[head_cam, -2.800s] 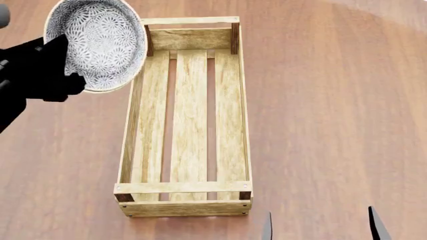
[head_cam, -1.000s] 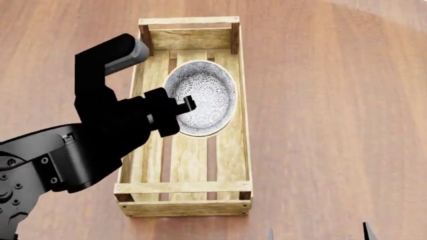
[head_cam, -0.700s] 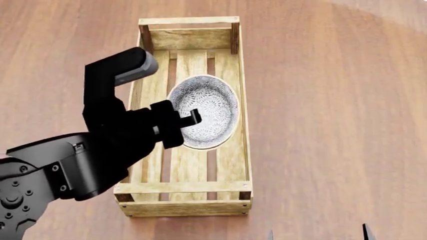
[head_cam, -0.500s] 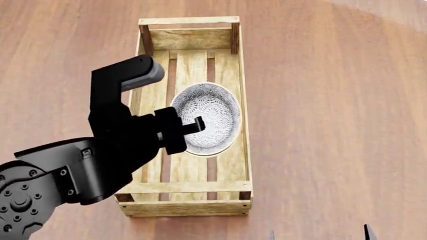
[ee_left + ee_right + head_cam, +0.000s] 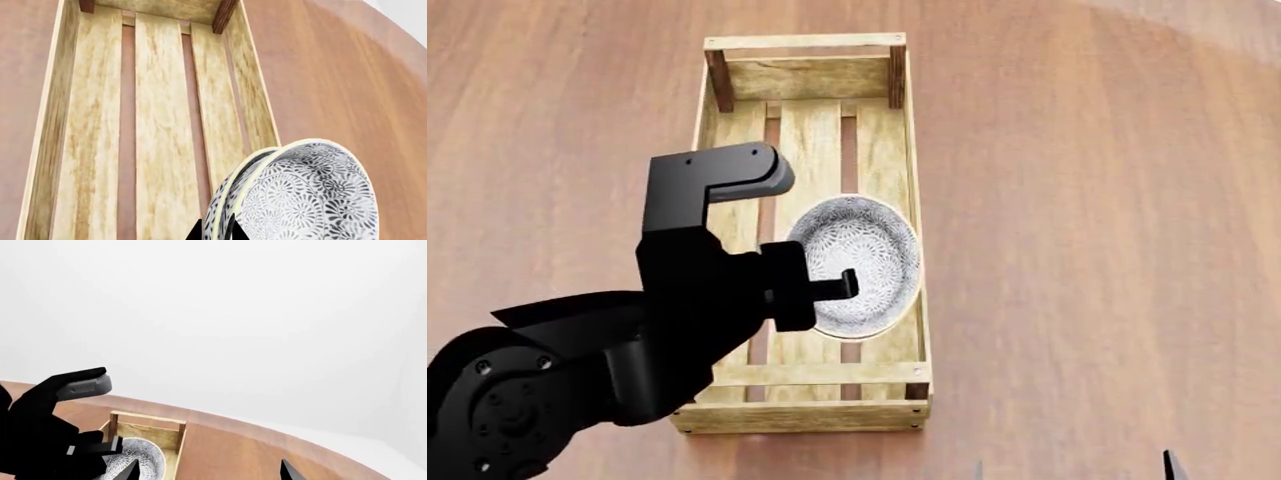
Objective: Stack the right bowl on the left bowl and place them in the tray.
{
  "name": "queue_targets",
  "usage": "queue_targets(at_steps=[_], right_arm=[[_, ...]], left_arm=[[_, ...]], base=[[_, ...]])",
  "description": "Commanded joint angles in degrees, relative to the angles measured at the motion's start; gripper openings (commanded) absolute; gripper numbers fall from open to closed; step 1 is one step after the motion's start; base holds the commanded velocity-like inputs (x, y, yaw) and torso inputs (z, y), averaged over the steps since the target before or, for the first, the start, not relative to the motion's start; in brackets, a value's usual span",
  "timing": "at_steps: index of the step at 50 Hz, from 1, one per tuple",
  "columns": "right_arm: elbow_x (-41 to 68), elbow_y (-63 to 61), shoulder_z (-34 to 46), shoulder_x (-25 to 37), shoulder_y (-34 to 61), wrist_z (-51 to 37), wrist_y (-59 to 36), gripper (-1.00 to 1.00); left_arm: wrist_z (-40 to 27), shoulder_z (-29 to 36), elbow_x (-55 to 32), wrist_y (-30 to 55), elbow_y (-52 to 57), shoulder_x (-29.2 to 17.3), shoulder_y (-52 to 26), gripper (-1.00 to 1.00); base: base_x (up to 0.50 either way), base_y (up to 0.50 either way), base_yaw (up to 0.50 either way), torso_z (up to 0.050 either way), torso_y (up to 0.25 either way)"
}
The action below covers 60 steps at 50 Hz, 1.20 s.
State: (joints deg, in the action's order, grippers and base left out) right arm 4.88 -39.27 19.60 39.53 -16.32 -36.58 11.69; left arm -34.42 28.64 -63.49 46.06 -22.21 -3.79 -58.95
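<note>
Two patterned bowls (image 5: 300,195), nested one inside the other, hang from my left hand (image 5: 213,231), which is clamped on their shared rim. Gripping the rim keeps the pair together as a single load, which is why they sit tilted in the wrist view, with both cream edges showing side by side. From the head camera, the stack (image 5: 854,265) is over the near half of the tray (image 5: 807,80), inside its plank walls and close to the right-hand wall. I cannot tell whether it has touched the slats. The tray is a long light-wood crate lying on the reddish-brown surface (image 5: 1094,200), its far half bare.

My left arm crosses the tray's near left corner to reach in. My right hand (image 5: 210,471) waits low and off to the side, fingertips spread apart and holding nothing.

I judge the stacking done and the placing nearly so: what remains is settling the bowls flat and letting go.
</note>
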Motion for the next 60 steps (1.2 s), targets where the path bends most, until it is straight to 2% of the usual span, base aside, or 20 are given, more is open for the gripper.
queue_targets(at_steps=[1, 12, 32, 45, 60], right_arm=[[-1.18, 0.49, -1.38, -1.07, -0.07, 1.27, 0.29, 1.00], [-1.40, 0.57, -1.12, -1.05, 0.05, 1.39, -0.05, 1.00], [-1.33, 1.27, -1.03, -1.09, 0.12, 1.37, 0.21, 1.00], [-1.30, 2.40, -0.68, -1.23, 0.17, 1.56, 1.03, 1.00], [-1.07, 3.20, -0.84, -1.14, 0.04, 1.47, 1.71, 1.00]], left_arm=[[2.71, -0.24, 0.77, -3.26, -1.79, 1.21, -0.82, -1.00], [3.80, 0.45, 1.61, -5.77, -6.01, 0.68, -2.02, -1.00], [10.07, 4.48, 3.98, -11.18, -16.22, 1.80, -2.43, -1.00], [12.82, 7.07, 5.05, -13.08, -21.37, 2.44, -5.65, -1.00], [15.78, 13.45, 2.88, -18.35, -28.78, 3.56, -7.75, -1.00]], base=[[0.00, 0.00, 0.00, 0.000, 0.010], [0.00, 0.00, 0.00, 0.000, 0.000], [0.00, 0.00, 0.00, 0.000, 0.001], [0.00, 0.00, 0.00, 0.000, 0.001], [0.00, 0.00, 0.00, 0.001, 0.001]])
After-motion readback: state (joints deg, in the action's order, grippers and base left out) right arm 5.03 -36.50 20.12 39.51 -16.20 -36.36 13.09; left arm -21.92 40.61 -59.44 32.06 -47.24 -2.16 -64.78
